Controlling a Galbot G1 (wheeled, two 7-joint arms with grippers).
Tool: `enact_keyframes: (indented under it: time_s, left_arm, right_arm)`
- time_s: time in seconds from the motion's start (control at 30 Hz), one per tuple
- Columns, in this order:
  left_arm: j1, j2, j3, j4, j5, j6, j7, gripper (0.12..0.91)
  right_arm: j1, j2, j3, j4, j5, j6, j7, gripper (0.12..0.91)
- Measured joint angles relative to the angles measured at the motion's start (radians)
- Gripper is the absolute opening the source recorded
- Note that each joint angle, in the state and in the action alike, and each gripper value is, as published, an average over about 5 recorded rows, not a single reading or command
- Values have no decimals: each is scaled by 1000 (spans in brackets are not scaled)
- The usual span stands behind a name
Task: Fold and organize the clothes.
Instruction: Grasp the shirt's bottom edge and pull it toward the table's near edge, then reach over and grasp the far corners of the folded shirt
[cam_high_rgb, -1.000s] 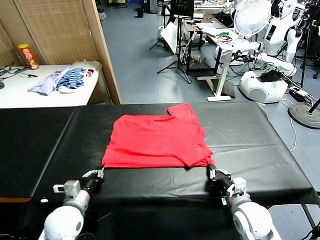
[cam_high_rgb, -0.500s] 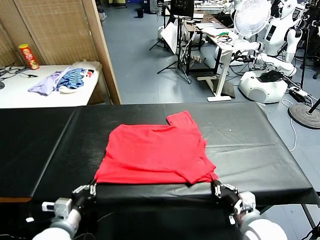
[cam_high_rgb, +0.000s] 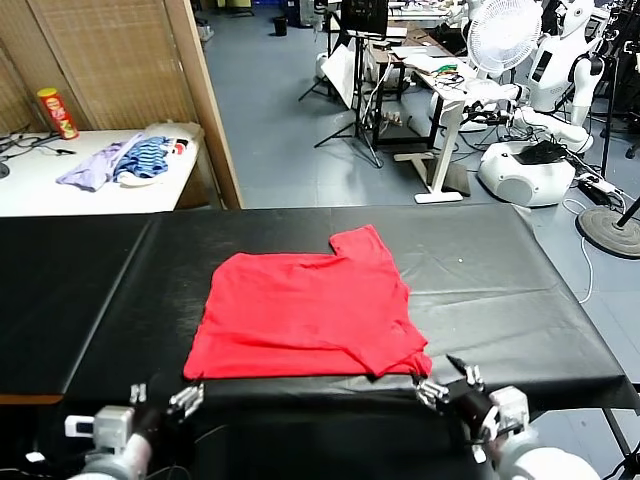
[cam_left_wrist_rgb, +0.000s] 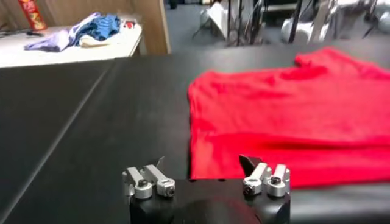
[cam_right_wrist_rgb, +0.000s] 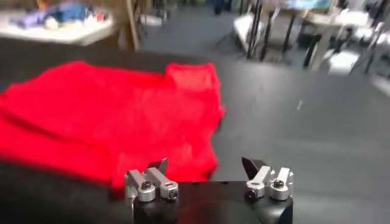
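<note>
Both pincers stand spread wide with nothing between their fingers. From the head camera, the left gripper (cam_high_rgb: 160, 400) sits at about seven o'clock, low at the near edge of the table, just short of the near left corner of the red T-shirt (cam_high_rgb: 310, 315). The right gripper (cam_high_rgb: 448, 382) sits at about five o'clock, just beside the shirt's near right corner and apart from the cloth. Each wrist camera shows its own gripper, left (cam_left_wrist_rgb: 207, 176) and right (cam_right_wrist_rgb: 207, 173), fingers pointing over the table toward the shirt (cam_left_wrist_rgb: 286, 122) (cam_right_wrist_rgb: 103, 122).

That shirt lies folded and flat in the middle of the black table (cam_high_rgb: 90, 290), one sleeve sticking out toward twelve o'clock.

At ten o'clock a white side table (cam_high_rgb: 40, 185) carries a pile of lilac and blue-striped garments (cam_high_rgb: 125, 160) and a red can (cam_high_rgb: 57, 112). Toward one o'clock stand a white fan (cam_high_rgb: 503, 35) and another white robot (cam_high_rgb: 560, 60) on the blue-grey floor.
</note>
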Motion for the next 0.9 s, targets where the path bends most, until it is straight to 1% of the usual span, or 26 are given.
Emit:
enact_keyframes:
  time_s: [0.1, 0.2, 0.3, 0.43, 0.53, 0.63, 0.77, 0.9]
  left_arm:
    - [-123, 40, 22, 60, -104, 4, -32, 798]
    - [-270, 73, 63, 151, -192, 10, -50, 798]
    - [-425, 92, 123, 269, -245, 17, -56, 798]
    - [-614, 92, 215, 442, -272, 25, -54, 798]
    - [-733, 82, 278, 562, -287, 39, -45, 798]
    - [-827, 73, 331, 668, -291, 46, -26, 798]
    - [-910, 62, 379, 782, -280, 49, 7, 798]
    - [-962, 53, 409, 872, -264, 51, 41, 798]
  right_arm:
    - [149, 15, -76, -121, 6, 2, 19, 798]
    - [281, 37, -147, -244, 7, 0, 22, 798]
    - [393, 67, -207, -360, 6, -1, 22, 798]
    - [517, 117, -273, -508, 4, 3, 23, 798]
    - [587, 154, -307, -610, 3, 4, 18, 798]
    - [640, 190, -326, -700, 3, 3, 10, 798]
    - [688, 230, -334, -796, -5, 6, -6, 798]
    - [720, 262, -328, -872, -26, 9, -27, 798]
